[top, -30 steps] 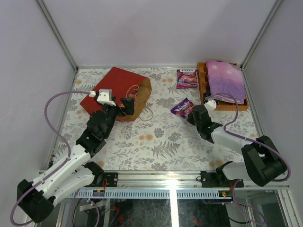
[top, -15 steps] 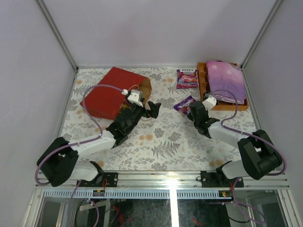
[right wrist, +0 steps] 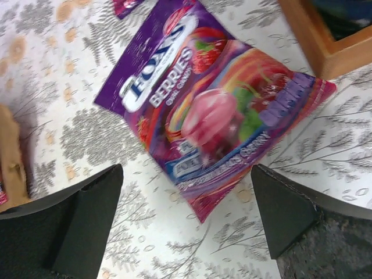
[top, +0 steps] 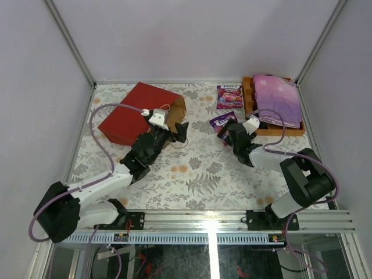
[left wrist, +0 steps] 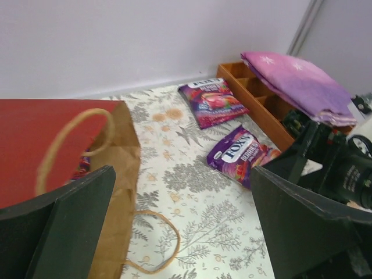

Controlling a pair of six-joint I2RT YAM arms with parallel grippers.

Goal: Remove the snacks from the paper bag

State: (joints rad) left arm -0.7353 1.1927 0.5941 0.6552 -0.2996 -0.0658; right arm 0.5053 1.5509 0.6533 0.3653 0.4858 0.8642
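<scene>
Both spread: right claw (right wrist: 186, 200) empty above the purple Fox's Berries pouch (right wrist: 203, 110); left claw (left wrist: 183, 218) has the red paper bag (left wrist: 35, 139) at its left.

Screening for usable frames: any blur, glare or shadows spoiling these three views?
Top external: sharp, evenly lit, faint shadows. Left wrist: dark fingers soft-edged up close, paper bag blurred. Right wrist: purple pouch slightly smeared, lettering readable, no harsh glare.

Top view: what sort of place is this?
Probably a robot test cell: bare white walls with metal corner posts, and a left arm and right arm mounted on a rail at the table edge.
</scene>
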